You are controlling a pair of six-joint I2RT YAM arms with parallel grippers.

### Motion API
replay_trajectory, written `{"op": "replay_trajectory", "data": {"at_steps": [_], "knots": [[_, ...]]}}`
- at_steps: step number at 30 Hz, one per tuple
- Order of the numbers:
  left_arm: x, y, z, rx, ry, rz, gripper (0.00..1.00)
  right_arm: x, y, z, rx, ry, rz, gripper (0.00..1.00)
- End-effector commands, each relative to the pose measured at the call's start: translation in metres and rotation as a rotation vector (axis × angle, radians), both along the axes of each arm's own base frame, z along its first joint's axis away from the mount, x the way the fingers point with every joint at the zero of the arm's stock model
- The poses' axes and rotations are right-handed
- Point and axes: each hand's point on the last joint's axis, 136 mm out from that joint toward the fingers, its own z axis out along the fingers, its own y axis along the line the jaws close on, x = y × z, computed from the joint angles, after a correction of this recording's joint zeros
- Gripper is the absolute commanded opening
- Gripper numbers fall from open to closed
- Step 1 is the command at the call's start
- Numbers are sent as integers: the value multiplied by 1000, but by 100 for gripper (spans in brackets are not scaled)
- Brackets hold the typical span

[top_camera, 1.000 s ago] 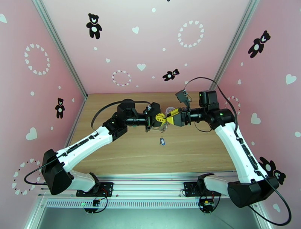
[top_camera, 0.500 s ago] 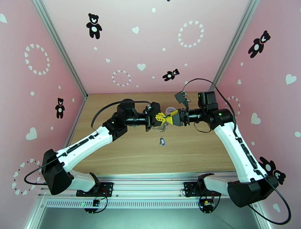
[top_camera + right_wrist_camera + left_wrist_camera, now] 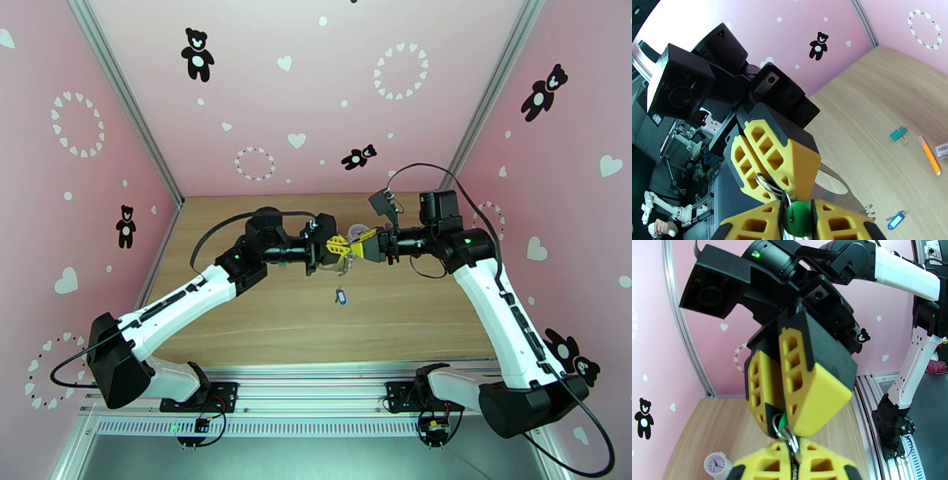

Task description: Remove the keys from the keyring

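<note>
Narrower than a second ago at the right end effector (image 3: 797, 206): closed in on both sides of the green key (image 3: 800, 220), touching its round head left and right. Otherwise much the same pose as before in the top view, tip to tip with the left end effector (image 3: 341, 253), raised above the middle of the surface (image 3: 261, 316).

No change on the left: clamped tight on the keyring (image 3: 789, 436), with a metal ring and a short run of chain poking out past the yellow tips. From the left wrist, green key tucked just under the right tips, right against that ring; by the look of it, not yet off. Both carried clear of the surface, with the keyring hanging a little below the meeting point.

Blue key (image 3: 340, 297) already off the keyring. Lying flat on the surface, a bit nearer the bases than the two tips, in the same spot as a second ago. Near it, from the right wrist, a few small metal rings (image 3: 868, 210), hanging in the air with the held keyring.

Farther along the surface: teal clip (image 3: 898, 134), with an orange pen (image 3: 929, 154) near it, not touching. Small white clock (image 3: 715, 465) upright on the wood, just beyond the two tips in the top view.
</note>
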Motion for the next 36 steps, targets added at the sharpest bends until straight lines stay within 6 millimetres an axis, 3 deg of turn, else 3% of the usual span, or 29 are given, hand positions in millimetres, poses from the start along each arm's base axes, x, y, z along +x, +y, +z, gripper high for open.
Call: {"op": "replay_trajectory", "data": {"at_steps": [1,9,23,27,30,36], "knots": [[-1,5,22,-46,-61,17,5,-10,-2,13,-4,-49,9,21],[0,4,19,-35,-54,18,5,-8,-6,15,-57,-108,-19,19],[0,8,-1,37,-12,-13,8,-23,-6,41,-85,-176,-21,0],[8,11,-1,58,0,-10,19,-28,2,44,-103,-130,-35,0],[13,13,-4,70,15,20,40,-27,5,41,-114,-42,-66,0],[20,29,-18,43,84,165,54,-14,2,25,-156,154,-203,0]]}}
